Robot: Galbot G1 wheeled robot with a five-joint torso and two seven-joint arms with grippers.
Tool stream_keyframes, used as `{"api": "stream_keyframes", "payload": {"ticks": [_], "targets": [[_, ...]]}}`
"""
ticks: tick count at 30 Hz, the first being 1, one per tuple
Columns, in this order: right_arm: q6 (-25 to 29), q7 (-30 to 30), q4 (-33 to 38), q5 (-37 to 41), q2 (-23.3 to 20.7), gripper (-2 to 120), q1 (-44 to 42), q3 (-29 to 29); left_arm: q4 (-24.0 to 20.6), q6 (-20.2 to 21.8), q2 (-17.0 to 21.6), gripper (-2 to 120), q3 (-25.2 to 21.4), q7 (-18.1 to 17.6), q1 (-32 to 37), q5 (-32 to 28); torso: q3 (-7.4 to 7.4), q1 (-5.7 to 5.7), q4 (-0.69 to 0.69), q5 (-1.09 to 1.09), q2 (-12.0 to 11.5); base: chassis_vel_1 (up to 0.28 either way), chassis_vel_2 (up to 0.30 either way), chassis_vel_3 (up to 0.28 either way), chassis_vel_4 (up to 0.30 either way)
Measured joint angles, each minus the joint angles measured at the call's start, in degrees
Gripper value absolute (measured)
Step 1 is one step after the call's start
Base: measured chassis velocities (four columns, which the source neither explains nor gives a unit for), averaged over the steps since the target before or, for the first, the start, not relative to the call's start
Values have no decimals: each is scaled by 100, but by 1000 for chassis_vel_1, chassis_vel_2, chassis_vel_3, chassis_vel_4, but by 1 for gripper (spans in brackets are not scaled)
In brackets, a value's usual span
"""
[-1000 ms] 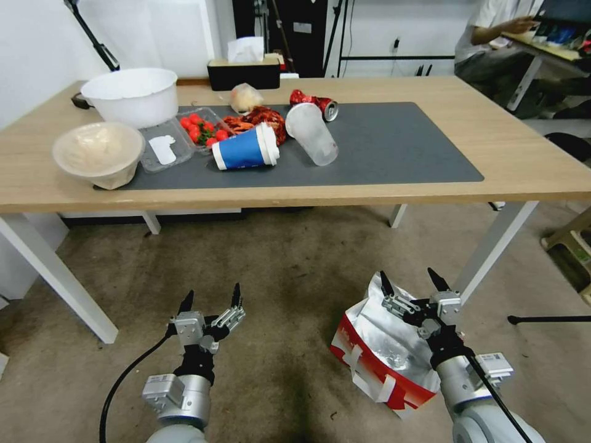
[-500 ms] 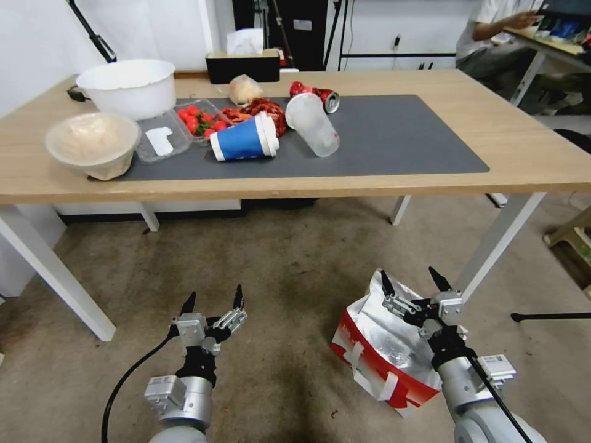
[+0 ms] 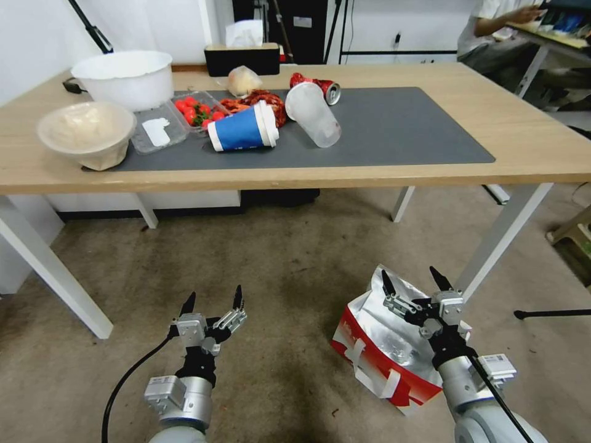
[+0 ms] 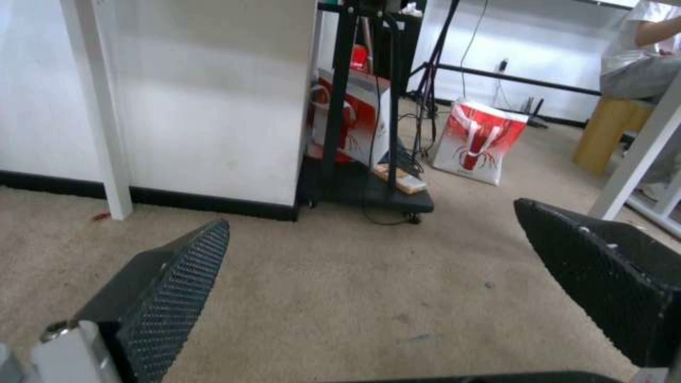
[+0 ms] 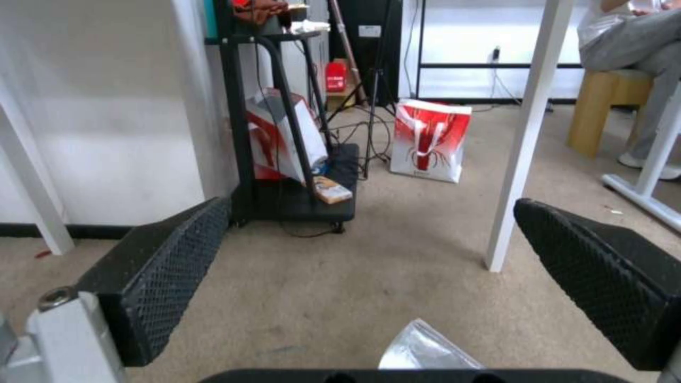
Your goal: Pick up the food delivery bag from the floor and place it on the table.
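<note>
While the bag (image 3: 385, 347) is lying on the floor (image 3: 277, 271), both spread pincers, right (image 3: 414, 282) and left (image 3: 212, 298), are hovering; lifting onto the tabletop (image 3: 523, 147) remains.

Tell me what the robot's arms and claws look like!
Both arms are shiny silver-grey tubes with boxy metal wrists. The left gripper and right gripper each have two pointy black fingers with bumpy, dotted pads. A black cable loops from the left arm; the right one carries a small white label.
</note>
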Motion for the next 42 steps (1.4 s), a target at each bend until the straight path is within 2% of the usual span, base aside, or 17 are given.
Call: {"api": "stream_keyframes", "payload": {"ticks": [12,42], "targets": [[17,0,-10,0,5,100,-12,13,0,-26,22,100,-1,-15,-2,-13,-170,-63,0,0,-233,0,0,0,0],[25,-4,110,-40,91,100,-73,21,-40,-81,138,100,-3,1,12,-1,-743,-198,0,0,-941,0,0,0,0]]}}
